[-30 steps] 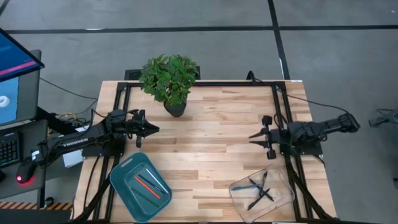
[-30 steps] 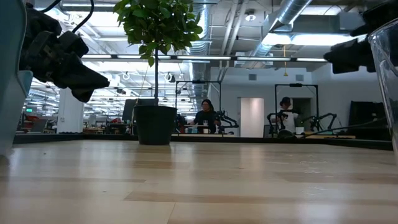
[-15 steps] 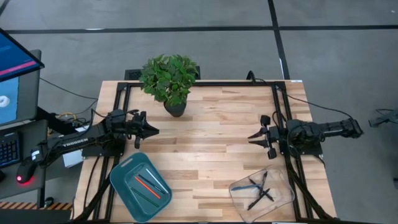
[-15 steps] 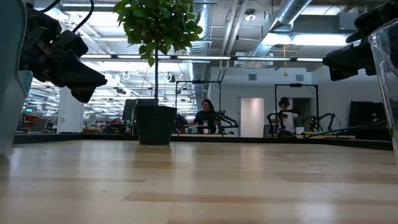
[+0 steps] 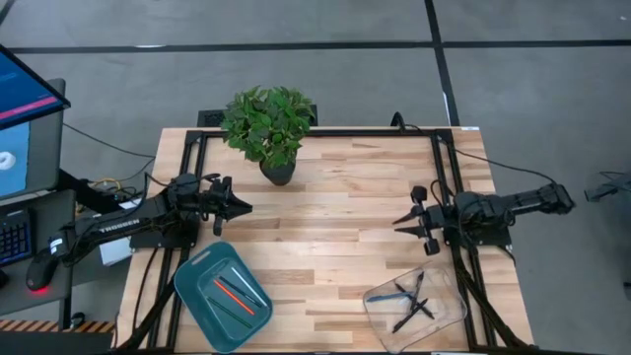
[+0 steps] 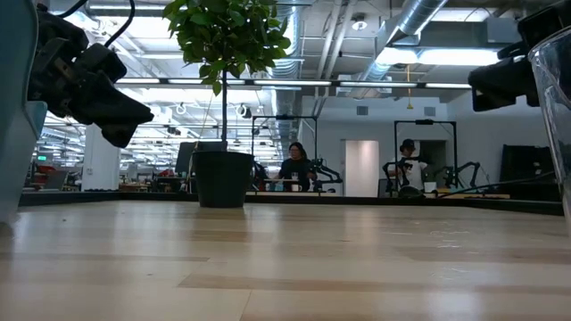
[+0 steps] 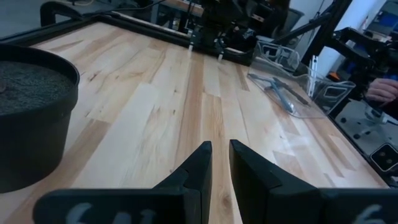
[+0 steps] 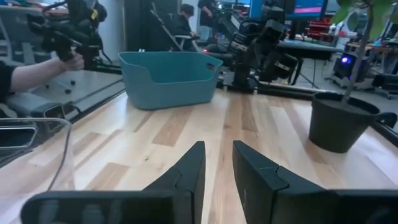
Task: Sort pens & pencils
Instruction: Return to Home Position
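A teal tray (image 5: 192, 277) stands near the table's front left and holds an orange pen (image 5: 235, 294) with a dark one beside it. At the front right, a clear tray (image 5: 450, 308) holds several dark pens (image 5: 414, 306) and a blue one (image 5: 395, 293); the left wrist view shows these pens (image 7: 283, 93) too. My left gripper (image 5: 246, 206) (image 7: 220, 144) hovers at the table's left side, pointing right. My right gripper (image 5: 396, 224) (image 8: 217, 144) hovers at the right side, pointing left. Each has its fingers a narrow gap apart with nothing between them.
A potted plant (image 5: 268, 123) stands at the far edge, its black pot (image 7: 31, 118) close to my left gripper. Bare wood lies between the two arms. Beyond the table's near side, a person's hand (image 8: 68, 62) holds a handle; people sit far off in the room.
My right gripper has barely moved. The trays and pens lie as before.
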